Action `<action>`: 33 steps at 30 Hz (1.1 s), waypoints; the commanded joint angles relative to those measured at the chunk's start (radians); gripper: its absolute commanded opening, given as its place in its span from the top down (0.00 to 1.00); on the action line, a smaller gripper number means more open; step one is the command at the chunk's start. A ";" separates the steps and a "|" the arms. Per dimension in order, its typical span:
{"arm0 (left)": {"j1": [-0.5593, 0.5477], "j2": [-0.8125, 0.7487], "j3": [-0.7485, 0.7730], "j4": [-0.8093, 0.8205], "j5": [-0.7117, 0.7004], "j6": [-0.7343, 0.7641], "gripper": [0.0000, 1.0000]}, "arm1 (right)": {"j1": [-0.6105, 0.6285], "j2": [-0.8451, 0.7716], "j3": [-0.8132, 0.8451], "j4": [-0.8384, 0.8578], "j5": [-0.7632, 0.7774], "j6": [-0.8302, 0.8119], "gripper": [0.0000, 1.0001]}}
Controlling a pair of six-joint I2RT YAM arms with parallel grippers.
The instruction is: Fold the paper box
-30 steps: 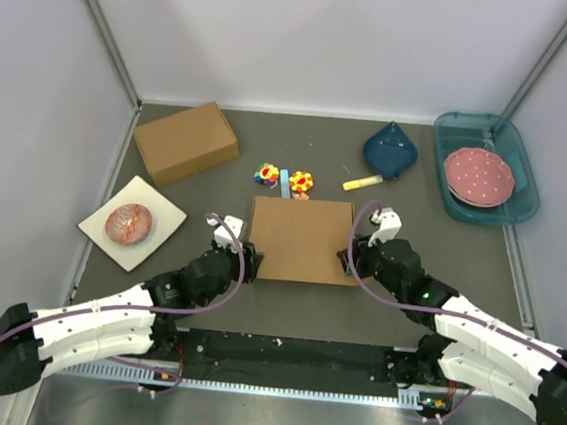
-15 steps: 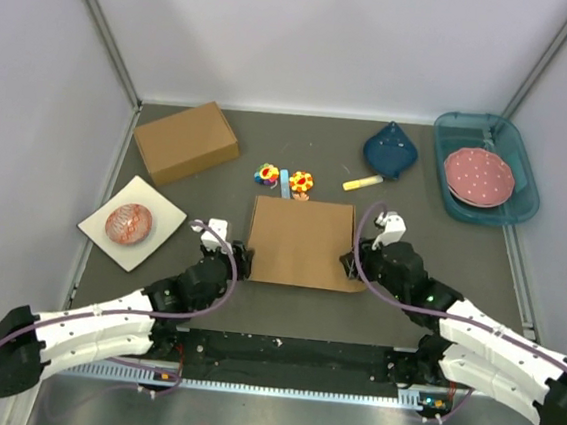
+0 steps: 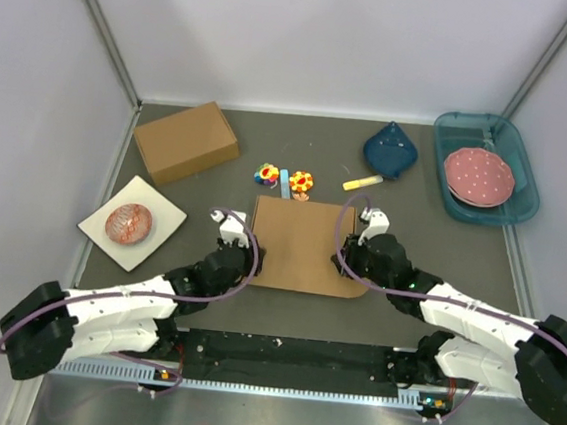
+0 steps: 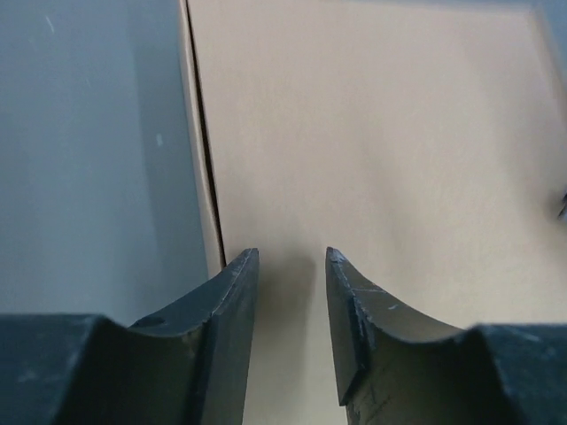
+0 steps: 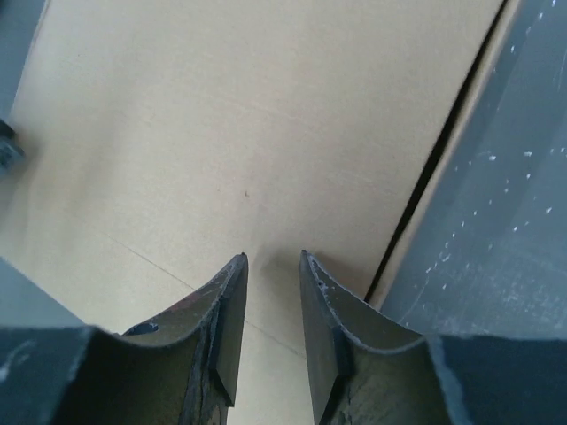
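Lying flat near the middle of the dark table [image 3: 433, 222], the paper box [image 3: 301, 242] shows a plain brown top face, with a rounded corner at its near right. The left gripper [image 3: 251, 261] reaches in at the box's left edge. The left wrist view shows its two dark fingers [image 4: 232, 292] parted by a narrow gap over the cardboard, with nothing between them, so it is loosened rather than clenched. The right gripper [image 3: 343, 264] meets the opposite edge. Its fingers [image 5: 232, 292] are also slightly apart above the brown face, gripping nothing, and the box's dark right edge runs just beside them.

Two bright little toys [image 3: 267, 175] and a yellow marker [image 3: 363, 183] lie just behind the box. A deeper cardboard carton [image 3: 186, 141] stands at the back left, and a white square plate [image 3: 158, 223] sits nearer on that side. At the back right, a teal tray [image 3: 526, 161] holds a pink dotted plate [image 3: 478, 174].
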 commanded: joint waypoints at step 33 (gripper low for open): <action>0.192 0.034 -0.048 0.082 0.087 -0.080 0.07 | -0.128 0.012 0.019 -0.031 0.152 0.133 0.31</action>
